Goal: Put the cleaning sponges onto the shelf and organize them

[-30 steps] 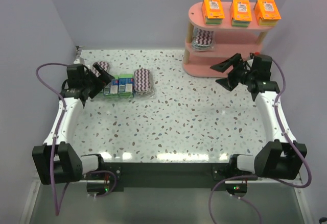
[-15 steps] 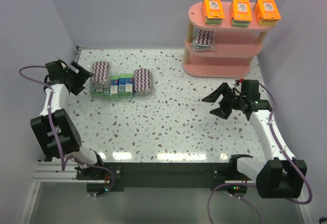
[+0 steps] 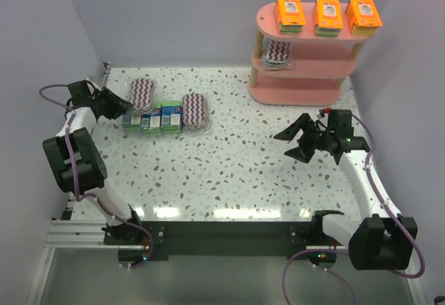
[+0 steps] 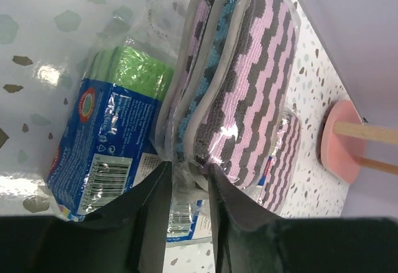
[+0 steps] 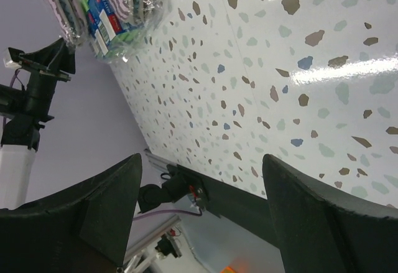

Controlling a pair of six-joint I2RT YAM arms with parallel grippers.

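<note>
Your left arm (image 3: 75, 121) and right arm (image 3: 359, 180) are built alike, with glossy white links between boxy matte-black joint housings. Each stands on a black block, and both the left base (image 3: 132, 244) and the right base (image 3: 321, 249) show tiny green and red lights. A purple cable (image 3: 49, 89) loops loose from your left arm, and a second purple cable (image 3: 286, 277) follows the right arm and curls out below its base. Your left claw (image 4: 186, 167) and right claw (image 5: 200, 161) have plain matte-black fingers (image 5: 109, 214), broad and wedge-shaped, with no visible markings.
</note>
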